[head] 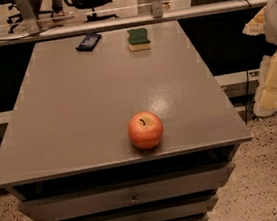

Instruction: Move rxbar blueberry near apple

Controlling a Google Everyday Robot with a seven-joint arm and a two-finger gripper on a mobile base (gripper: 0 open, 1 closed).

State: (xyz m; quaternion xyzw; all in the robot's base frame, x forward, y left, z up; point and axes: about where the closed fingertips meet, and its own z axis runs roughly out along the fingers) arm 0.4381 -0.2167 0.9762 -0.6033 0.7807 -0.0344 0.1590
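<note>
At the far left of the grey table [78,115] we found the blueberry bar [88,41], lying flat and slightly askew close to the far edge. The apple [145,130] sat well apart from it, close to the near edge and a little right of centre, with its stem up. A green-topped sponge [138,38] lay to the right of the bar, near it but not touching. The gripper was partly in our view at the far right, hanging open well above the height of the table top.

We judged the bar light, thin and somewhat yielding. Its wrapper was probably slick, so it might skid on the smooth top if nudged. Taking it across its narrow width, around the middle and from straight above, seemed best to us, since it offered little height for a hold. The apple looked apt to roll if bumped, so the bar would need setting down beside it without touching.
</note>
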